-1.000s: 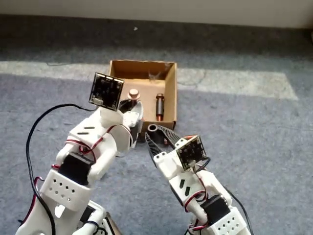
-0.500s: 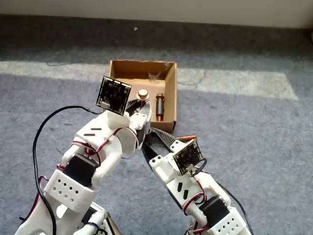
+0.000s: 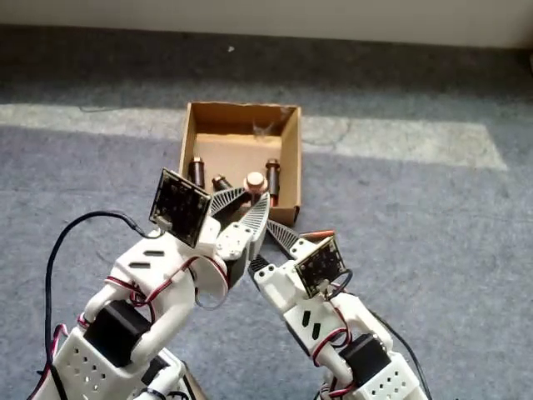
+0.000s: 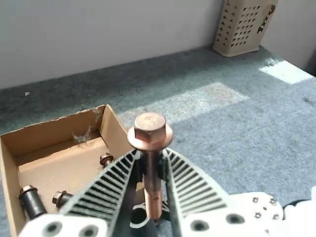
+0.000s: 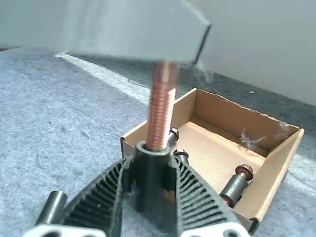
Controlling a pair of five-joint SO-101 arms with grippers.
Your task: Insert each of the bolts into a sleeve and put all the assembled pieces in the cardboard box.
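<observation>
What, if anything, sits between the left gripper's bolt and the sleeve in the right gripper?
Nothing visible. The bolt has its threaded tip at the mouth of the dark sleeve, which the right gripper clamps upright. The left gripper holds the bolt just below its head.

High view: fixed, above and behind both arms, looks down toward 12 o'clock across carpet [image 3: 416,250], mid distance; cardboard box [image 3: 237,146] at 12 o'clock from arms.
Left wrist view: close behind left gripper [image 4: 150,153], faces past bolt [image 4: 149,131] into box.
Right wrist view: close behind right gripper [image 5: 150,163], faces over sleeve [image 5: 150,173] toward box.
All three share box; wrist views share bolt.
</observation>
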